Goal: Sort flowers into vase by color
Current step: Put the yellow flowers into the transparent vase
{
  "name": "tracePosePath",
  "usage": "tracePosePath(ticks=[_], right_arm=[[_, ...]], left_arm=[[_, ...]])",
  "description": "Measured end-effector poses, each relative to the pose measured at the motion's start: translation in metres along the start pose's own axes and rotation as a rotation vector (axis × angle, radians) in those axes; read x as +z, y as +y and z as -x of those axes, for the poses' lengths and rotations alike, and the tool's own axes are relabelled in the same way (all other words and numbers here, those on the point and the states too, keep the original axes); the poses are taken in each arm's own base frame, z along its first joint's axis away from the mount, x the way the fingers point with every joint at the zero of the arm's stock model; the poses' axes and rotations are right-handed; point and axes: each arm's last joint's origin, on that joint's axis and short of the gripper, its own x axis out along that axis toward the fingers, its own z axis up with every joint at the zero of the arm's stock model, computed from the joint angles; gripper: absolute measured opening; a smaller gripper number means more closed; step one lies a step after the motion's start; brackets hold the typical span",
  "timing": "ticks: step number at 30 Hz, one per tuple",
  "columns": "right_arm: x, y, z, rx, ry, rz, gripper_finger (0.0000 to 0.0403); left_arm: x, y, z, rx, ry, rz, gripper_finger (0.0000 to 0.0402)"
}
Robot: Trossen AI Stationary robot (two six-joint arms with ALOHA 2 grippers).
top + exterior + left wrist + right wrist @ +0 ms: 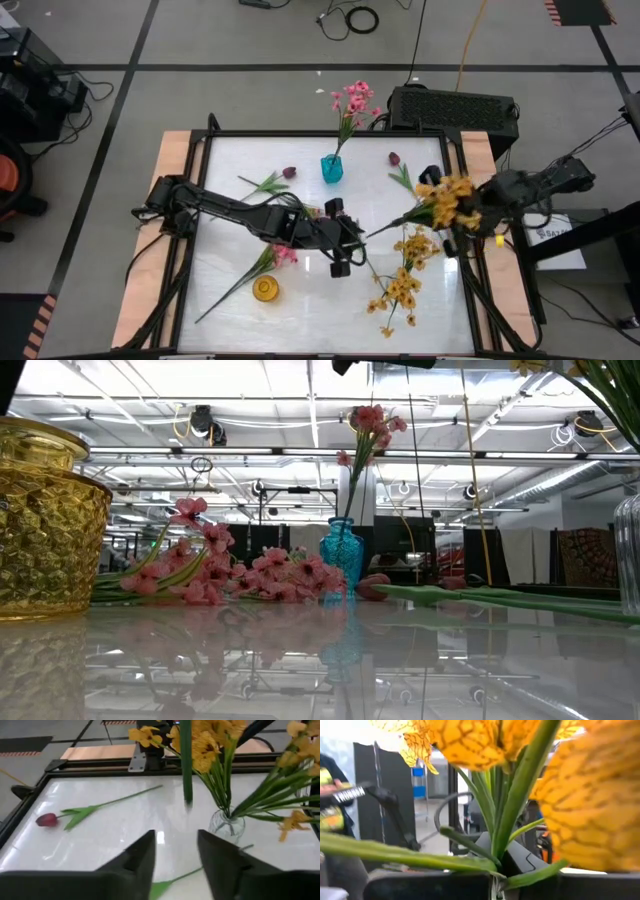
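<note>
beside the clear vase [227,822], left gripper [175,857] parted, stem [186,765] ahead.

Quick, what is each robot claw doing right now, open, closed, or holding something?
Left gripper: open, holding nothing, above the table.
Right gripper: closed on a yellow flower spray.

You look straight down on the whole worktop [230,160] from above. The low camera sits at its surface, facing level into the room. Both share the blue vase [332,168] [343,552]. Each wrist camera looks forward, close to the yellow blossoms [207,742] [470,740].
</note>
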Motion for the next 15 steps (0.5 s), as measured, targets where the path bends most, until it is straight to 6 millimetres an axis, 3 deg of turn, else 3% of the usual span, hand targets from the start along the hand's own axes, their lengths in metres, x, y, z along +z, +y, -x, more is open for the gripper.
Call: tracePosePath(ticks=[7, 15], right_arm=[[0.014, 0.002, 0.033, 0.053, -0.028, -0.123, 0.0003], [0.041, 0.008, 0.063, 0.178, -0.054, -0.147, 0.0003]], left_arm=[[0.002, -0.007, 0.016, 0.056, 0.010, -0.019, 0.0249], [0.004, -0.011, 0.030, 0.100, 0.011, -0.010, 0.0258]])
